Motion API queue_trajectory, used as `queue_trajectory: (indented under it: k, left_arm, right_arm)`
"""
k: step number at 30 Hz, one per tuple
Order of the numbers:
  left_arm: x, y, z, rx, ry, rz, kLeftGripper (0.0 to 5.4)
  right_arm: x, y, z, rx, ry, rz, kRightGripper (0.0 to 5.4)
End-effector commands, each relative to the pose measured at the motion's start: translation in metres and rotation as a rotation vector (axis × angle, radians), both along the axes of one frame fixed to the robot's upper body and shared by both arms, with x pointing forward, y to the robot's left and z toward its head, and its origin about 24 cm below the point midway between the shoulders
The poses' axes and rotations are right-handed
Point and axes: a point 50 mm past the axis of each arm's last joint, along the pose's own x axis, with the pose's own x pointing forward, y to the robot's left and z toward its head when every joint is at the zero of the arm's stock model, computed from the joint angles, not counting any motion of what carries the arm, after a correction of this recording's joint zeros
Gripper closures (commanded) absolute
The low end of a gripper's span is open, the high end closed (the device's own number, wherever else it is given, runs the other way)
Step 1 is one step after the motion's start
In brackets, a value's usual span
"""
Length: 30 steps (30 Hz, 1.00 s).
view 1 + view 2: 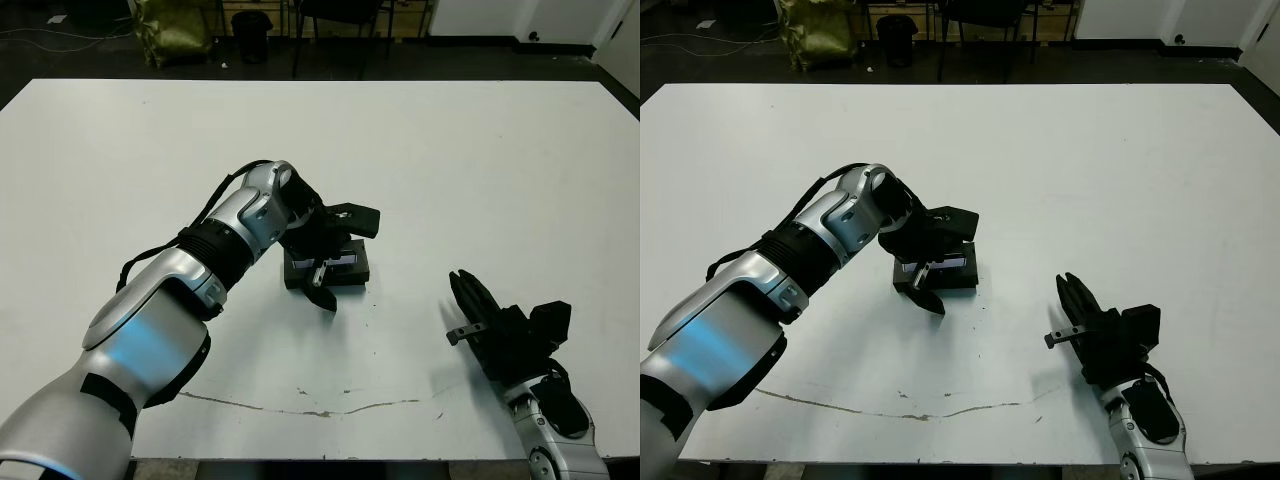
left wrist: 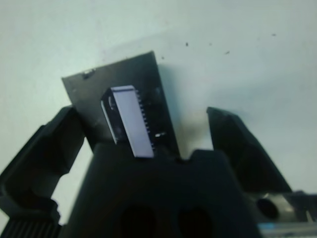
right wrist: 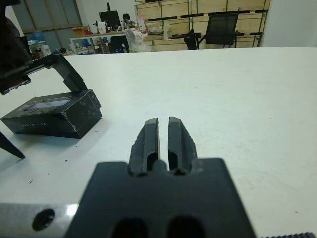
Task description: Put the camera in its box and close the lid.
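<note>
The box (image 3: 52,115) is sitting closed near the middle of the white table (image 1: 480,160), the lid (image 2: 130,119) lying flat on top with its bluish-grey window strip facing up. A line of small pale lettering is running along the box's side wall in the right wrist view, but it is too fine to read, and no brand can be made out anywhere else. The camera itself is not showing in any view.

The left arm is reaching in from about 8 o'clock, silver forearm angled up across the table and wrist bent so that the left gripper (image 1: 335,250) is hanging directly over the box. Its two black fingers are spread wide apart, one passing beyond the box's far end toward 1 o'clock and the other pointing down off its near end toward 6 o'clock; whether either is touching the box cannot be told.

The right gripper (image 1: 470,295) is lying low at about 4 o'clock from the box and well apart from it, its arm coming in from the near edge. Its fingers (image 3: 151,136) are drawn together with only a thin slit between them, holding nothing and aiming toward 11 o'clock.
</note>
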Motion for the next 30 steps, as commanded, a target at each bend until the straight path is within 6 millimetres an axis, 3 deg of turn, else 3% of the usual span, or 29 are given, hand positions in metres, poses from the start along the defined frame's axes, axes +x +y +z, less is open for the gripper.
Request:
queue_trajectory:
  k: [1, 9, 17, 22, 26, 30]
  left_arm:
    - [-0.001, -0.01, 0.004, -0.133, 0.034, 0.007, 0.03]
    - [0.021, -0.008, 0.043, -0.331, -0.262, 0.075, 0.03]
    - [0.034, 0.007, 0.052, -0.407, -0.338, 0.15, 0.03]
    - [0.036, 0.013, 0.055, -0.499, -0.278, 0.208, 0.03]
    - [0.038, 0.027, 0.053, -0.854, -0.231, 0.44, 0.03]
    - [0.019, 0.044, 0.041, -1.087, -0.405, 0.663, 0.64]
  right_arm:
    - [-0.003, -0.003, -0.006, -0.034, 0.038, -0.027, 5.4]
    - [-0.005, 0.0, -0.005, -0.02, 0.068, -0.054, 5.4]
    - [-0.007, 0.003, 0.003, -0.073, 0.086, -0.056, 5.4]
    - [-0.008, 0.005, 0.005, -0.072, 0.056, -0.036, 5.4]
    - [-0.007, 0.003, 0.004, -0.059, 0.044, -0.026, 5.4]
    - [-0.008, 0.002, 0.003, -0.035, 0.054, -0.032, 5.4]
